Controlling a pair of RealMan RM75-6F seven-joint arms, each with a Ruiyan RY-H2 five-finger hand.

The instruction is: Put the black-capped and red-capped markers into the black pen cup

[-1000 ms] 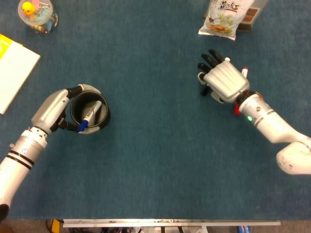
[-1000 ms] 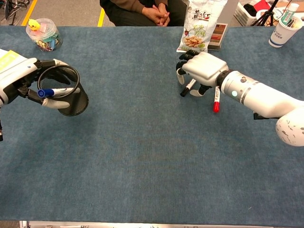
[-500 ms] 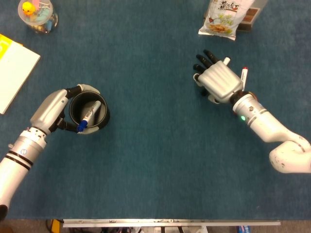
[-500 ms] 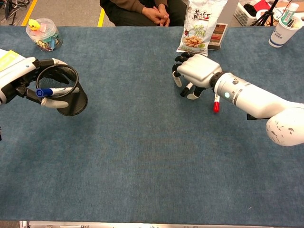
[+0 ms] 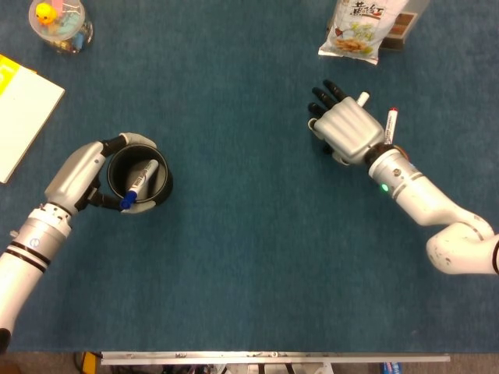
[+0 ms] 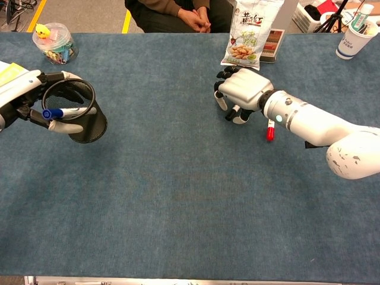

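Observation:
My left hand [image 5: 76,176] [image 6: 21,98] grips the black mesh pen cup [image 5: 164,184] [image 6: 90,124] at the table's left, tilted, with a blue-capped marker [image 5: 137,185] [image 6: 62,112] inside. On the right, my right hand [image 5: 351,131] [image 6: 243,88] arches palm-down over the black-capped marker [image 6: 231,114]. Its fingers are spread and reach down around the marker, which lies on the table; its white end [image 5: 362,99] pokes out behind the hand. Just right of the wrist, the red-capped marker [image 5: 389,126] [image 6: 270,129] lies untouched.
A snack bag [image 5: 357,29] [image 6: 247,32] stands behind my right hand. A clear jar of small items [image 5: 59,23] [image 6: 54,43] and a white pad [image 5: 22,117] sit at the far left. A paper cup [image 6: 352,39] is at the far right; a seated person [image 6: 178,15] is across the table.
My right hand has slid left over the black-capped marker. My left hand and the cup have drifted slightly left.

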